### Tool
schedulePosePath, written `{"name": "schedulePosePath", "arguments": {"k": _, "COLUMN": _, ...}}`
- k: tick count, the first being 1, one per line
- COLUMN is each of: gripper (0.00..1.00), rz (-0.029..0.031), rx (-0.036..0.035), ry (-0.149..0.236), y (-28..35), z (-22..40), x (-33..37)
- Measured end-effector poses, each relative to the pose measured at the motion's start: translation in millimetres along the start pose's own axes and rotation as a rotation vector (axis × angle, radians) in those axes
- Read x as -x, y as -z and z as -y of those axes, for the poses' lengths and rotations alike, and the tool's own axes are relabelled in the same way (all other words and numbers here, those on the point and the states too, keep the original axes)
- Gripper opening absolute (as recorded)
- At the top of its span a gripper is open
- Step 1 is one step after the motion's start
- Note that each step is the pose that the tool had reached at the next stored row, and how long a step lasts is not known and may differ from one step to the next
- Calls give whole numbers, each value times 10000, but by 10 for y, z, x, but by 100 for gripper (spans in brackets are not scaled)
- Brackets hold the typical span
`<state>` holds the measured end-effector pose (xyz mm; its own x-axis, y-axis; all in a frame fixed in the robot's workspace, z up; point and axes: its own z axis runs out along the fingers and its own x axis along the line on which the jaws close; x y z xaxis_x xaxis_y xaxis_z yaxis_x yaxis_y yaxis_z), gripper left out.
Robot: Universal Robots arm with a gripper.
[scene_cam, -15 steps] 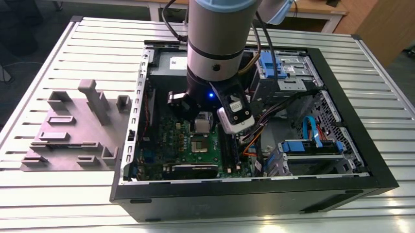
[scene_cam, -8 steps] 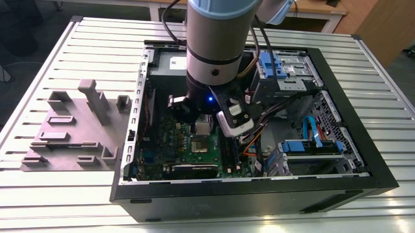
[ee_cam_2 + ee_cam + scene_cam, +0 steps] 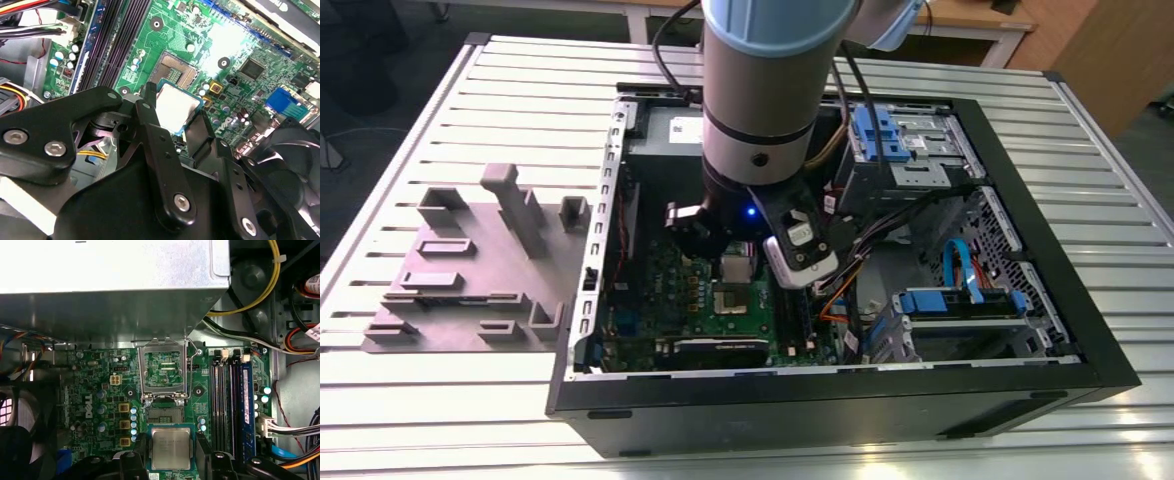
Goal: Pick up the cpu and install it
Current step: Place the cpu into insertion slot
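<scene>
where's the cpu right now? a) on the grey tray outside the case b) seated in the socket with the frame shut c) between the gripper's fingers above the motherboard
c: in the first wrist view the cpu sits between the fingers of the gripper, short of the empty socket, whose frame stands open.

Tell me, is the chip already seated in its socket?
No, in the first wrist view the tool holds the chip beside the bare socket, whose frame stands open.
</scene>
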<state>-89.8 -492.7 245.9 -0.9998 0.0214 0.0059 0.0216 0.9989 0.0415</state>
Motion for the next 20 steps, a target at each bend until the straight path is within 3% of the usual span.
{"name": "schedulePosePath", "arguments": {"k": 20, "gripper": 47, "rz": 57, "rx": 5, "ry": 2, "y": -26, "z": 2, "x": -45}}
